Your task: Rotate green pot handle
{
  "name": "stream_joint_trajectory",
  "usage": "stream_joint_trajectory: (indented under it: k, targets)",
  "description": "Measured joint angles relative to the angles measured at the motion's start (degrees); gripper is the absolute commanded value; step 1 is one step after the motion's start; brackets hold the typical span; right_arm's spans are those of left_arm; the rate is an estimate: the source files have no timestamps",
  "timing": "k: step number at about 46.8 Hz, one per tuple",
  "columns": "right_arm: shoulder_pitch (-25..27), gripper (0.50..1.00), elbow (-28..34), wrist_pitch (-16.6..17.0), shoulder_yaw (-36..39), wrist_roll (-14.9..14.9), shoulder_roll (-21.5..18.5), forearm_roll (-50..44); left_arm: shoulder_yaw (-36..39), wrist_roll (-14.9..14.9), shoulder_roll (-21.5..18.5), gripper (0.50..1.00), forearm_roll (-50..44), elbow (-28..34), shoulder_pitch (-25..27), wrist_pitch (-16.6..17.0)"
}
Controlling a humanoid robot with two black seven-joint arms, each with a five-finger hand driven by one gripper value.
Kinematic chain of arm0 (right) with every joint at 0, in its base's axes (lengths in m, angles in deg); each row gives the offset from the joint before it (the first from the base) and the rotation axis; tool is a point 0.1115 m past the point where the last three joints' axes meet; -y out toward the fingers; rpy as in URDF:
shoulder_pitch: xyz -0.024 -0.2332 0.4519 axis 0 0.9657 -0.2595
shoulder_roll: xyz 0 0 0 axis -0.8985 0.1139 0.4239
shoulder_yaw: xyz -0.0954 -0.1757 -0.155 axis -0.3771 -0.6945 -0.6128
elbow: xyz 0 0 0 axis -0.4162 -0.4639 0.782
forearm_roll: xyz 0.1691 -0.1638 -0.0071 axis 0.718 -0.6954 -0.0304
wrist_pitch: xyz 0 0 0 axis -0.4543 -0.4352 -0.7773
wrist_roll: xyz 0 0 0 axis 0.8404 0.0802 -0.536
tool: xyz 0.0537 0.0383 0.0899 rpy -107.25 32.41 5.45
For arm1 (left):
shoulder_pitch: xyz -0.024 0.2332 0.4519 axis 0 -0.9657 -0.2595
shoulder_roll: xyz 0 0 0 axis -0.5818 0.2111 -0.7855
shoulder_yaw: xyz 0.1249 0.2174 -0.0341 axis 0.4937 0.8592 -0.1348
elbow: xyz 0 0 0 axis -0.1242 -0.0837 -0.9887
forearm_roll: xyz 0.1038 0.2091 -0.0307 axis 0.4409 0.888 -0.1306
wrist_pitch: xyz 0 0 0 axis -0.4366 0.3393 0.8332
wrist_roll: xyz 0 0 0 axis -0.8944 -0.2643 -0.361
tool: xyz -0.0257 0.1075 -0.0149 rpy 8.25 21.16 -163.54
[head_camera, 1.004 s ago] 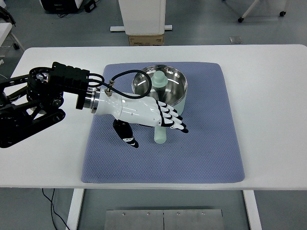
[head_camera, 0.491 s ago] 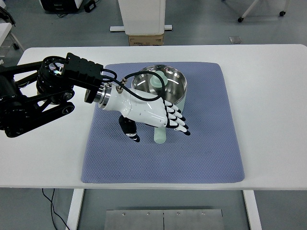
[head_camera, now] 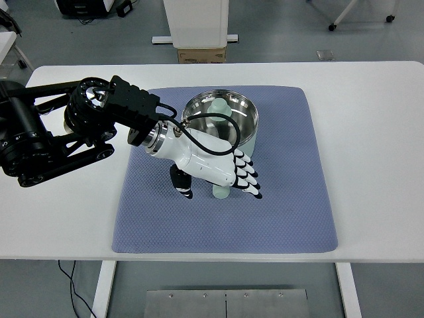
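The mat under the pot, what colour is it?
The mat is bluish-purple with a fine woven texture, clearest in the head view.

I see the pot (head_camera: 228, 118) as shiny metal inside, its handle (head_camera: 220, 191) pale green, prob. matt plastic; mat (head_camera: 285, 199) is textured blue cloth, left hand (head_camera: 215, 165) w/ glossy white shell

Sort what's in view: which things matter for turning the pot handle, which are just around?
Job:
- green pot
- its handle
- left hand, over the handle

Just around:
- blue mat
- white table
- cardboard box on the floor behind
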Motion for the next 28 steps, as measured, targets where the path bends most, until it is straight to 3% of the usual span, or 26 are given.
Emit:
stream_joint_trajectory:
  k: [15,28]
  targets:
    - [0.0,1.0,0.0,0.0,0.0,0.0,0.0,0.0,0.2,0.0,0.7,1.0,0.0,0.0,0.7,-5.8]
    - [0.0,1.0,0.0,0.0,0.0,0.0,0.0,0.0,1.6,0.0,0.7,1.0,2.0,0.0,1.3,-6.9]
